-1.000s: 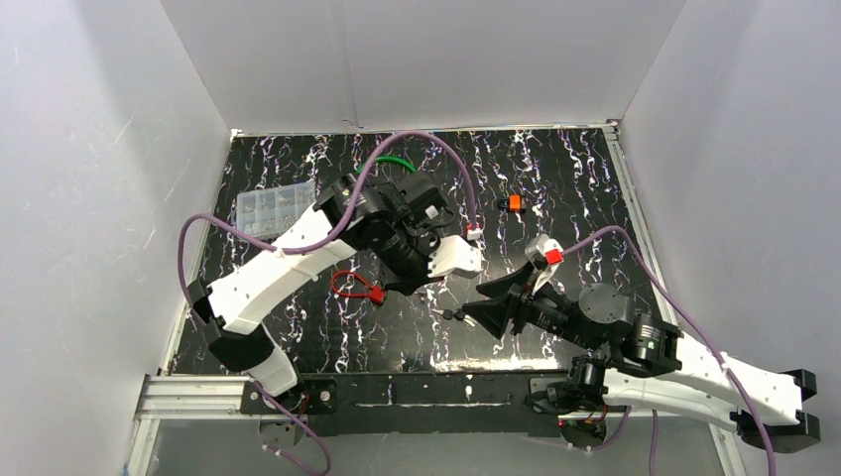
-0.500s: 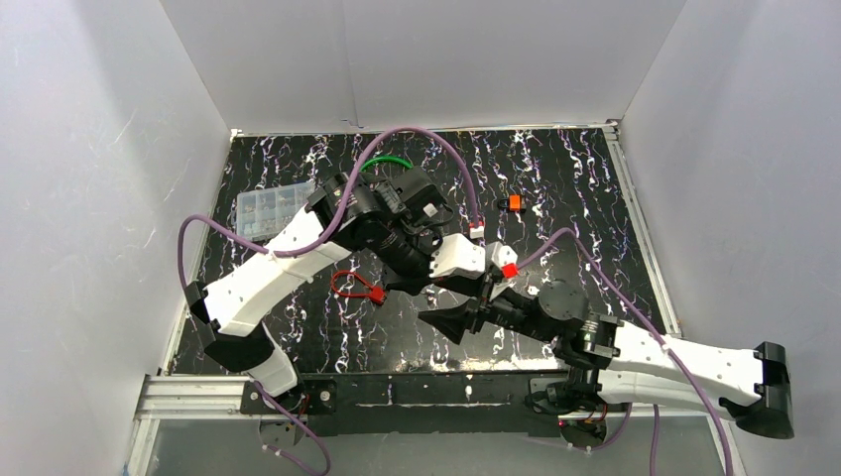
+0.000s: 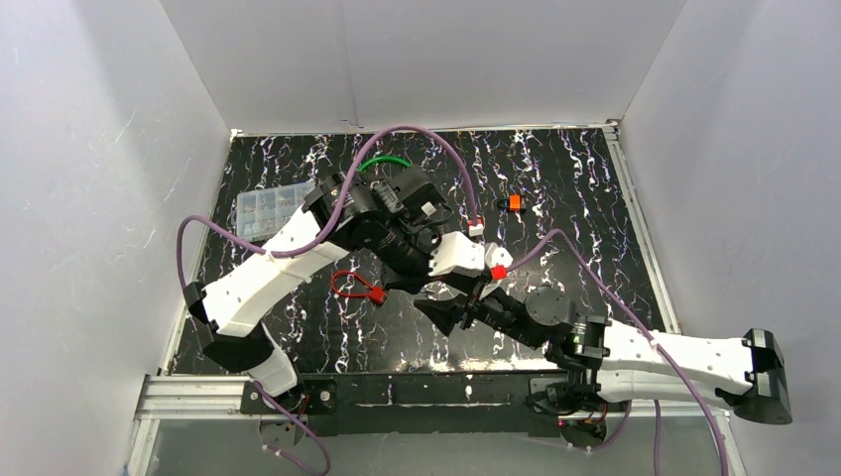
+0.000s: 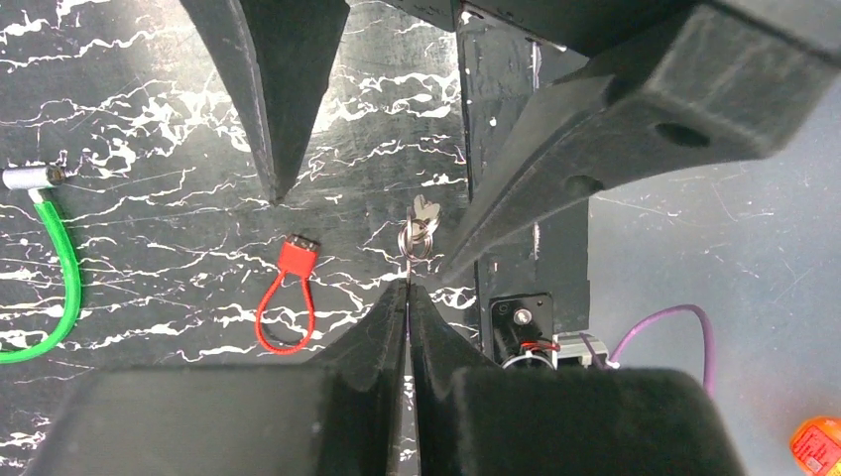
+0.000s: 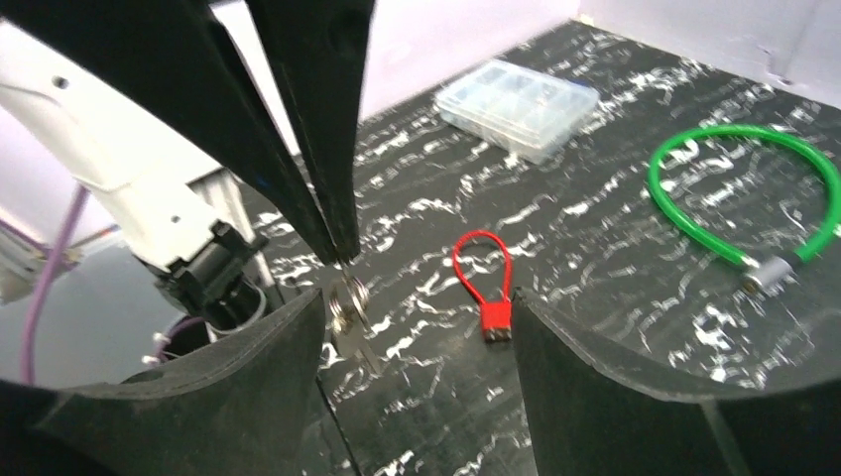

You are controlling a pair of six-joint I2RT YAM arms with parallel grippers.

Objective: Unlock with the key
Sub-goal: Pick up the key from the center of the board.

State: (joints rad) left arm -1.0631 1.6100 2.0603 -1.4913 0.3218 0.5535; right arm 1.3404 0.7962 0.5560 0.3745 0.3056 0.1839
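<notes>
- clear plastic box [image 3: 270, 208] with small compartments, far left of the table, flat, apart from everything else
- red cable lock [image 3: 357, 288] lying flat, left of centre, just left of both grippers; nothing on it, loop closed into its red body
- green cable lock [image 3: 385, 162] further back, partly hidden in the top view by the left arm's wrist; the right wrist view shows its silver end [image 5: 769, 270] lying on the table
- small orange item [image 3: 513, 203] right of centre toward the back, alone; too small to tell what it is
- purple cable [image 3: 417, 134] arcs over the left arm, another trails along the right arm
- table [image 3: 575, 178] is black with white marble veins; plain white walls [image 3: 99, 149] on three sides; metal rail [image 3: 188, 397] along the near edge carries the arm bases
- left gripper [image 4: 408, 293] fingers pressed fully together, tips pinching a key ring
- key [image 4: 421, 213] hangs from that ring below the left tips, above the table, near centre, right of the red cable lock
- right gripper [image 5: 417, 317] jaws spread wide, gripping nothing; the key hangs between its two fingers, just beside one finger [image 5: 288, 337]; cannot tell if they touch
- the two grippers meet tip to tip at mid-table
</notes>
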